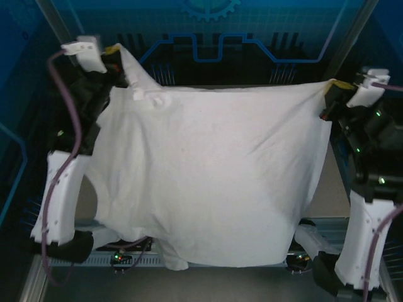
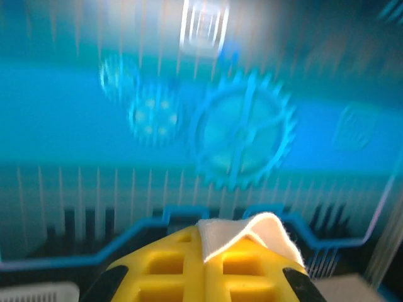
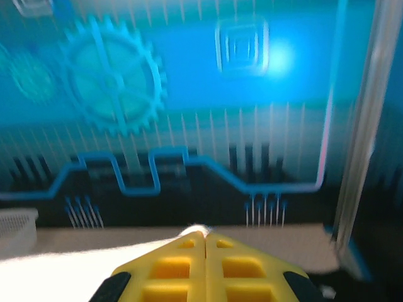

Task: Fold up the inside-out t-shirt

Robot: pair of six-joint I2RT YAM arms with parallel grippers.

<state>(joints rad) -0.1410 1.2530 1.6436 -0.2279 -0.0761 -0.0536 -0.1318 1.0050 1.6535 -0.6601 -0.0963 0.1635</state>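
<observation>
Both arms are up and the t-shirt (image 1: 208, 176) is spread wide btwn them like a sheet, over the bench (image 1: 330, 198). L hand (image 1: 114, 53) sits top-left, pinching one upper corner of the shirt, and a peak of cloth sticks up just beside it. On the L wrist cam I see its yellow fingers (image 2: 170, 264) pressed together, w/ a white fold of fabric caught in the seam btwn them and flopping over the right-side finger. R hand (image 1: 332, 91) sits top-right, pinching the opposite upper corner. On the R wrist cam the two yellow fingers (image 3: 239, 267) are tight together, w/ white cloth running off to the lower left from the tips. The top edge btwn the hands runs nearly straight w/ a slight sag. A small white tag-like bit (image 1: 153, 99) shows near the shirt's upper left. The lower hem hangs near the arm bases; can't tell if it touches the bench. The fabric is off-white and lightly wrinkled. Both wrist views are blurred, w/ a blue gear-pattern backdrop (image 3: 113, 75) behind.
</observation>
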